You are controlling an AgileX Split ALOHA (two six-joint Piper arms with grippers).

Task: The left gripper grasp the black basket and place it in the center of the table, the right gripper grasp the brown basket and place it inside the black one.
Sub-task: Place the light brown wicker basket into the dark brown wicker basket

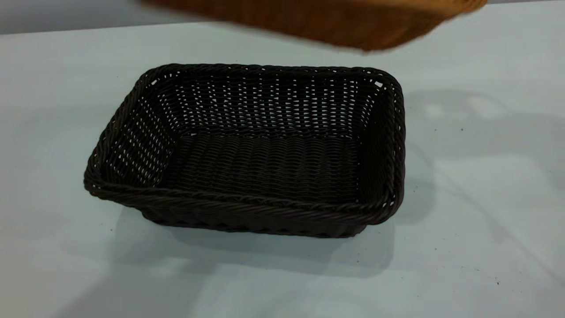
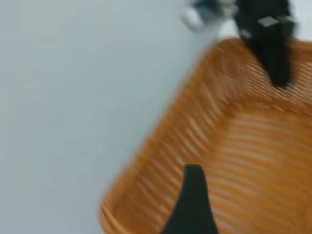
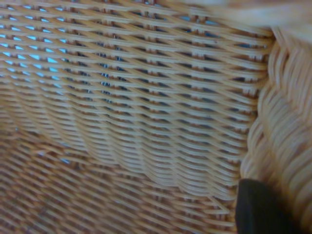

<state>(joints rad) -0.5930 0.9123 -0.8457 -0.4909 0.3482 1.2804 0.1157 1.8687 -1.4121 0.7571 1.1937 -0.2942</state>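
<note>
The black basket (image 1: pixel 247 207) stands empty and upright on the middle of the white table (image 1: pixel 476 229). The brown basket (image 1: pixel 335 22) hangs in the air above and behind it, blurred, cut off by the upper edge of the exterior view. In the left wrist view my right gripper (image 2: pixel 278 73) is clamped on the far rim of the brown basket (image 2: pixel 243 141). The right wrist view shows one finger (image 3: pixel 261 207) inside that braided rim (image 3: pixel 282 136). My left gripper hovers over the brown basket's near end, holding nothing; only one finger (image 2: pixel 193 200) shows.
Bare table lies all round the black basket, with faint shadows at the right (image 1: pixel 463 110). Neither arm shows in the exterior view.
</note>
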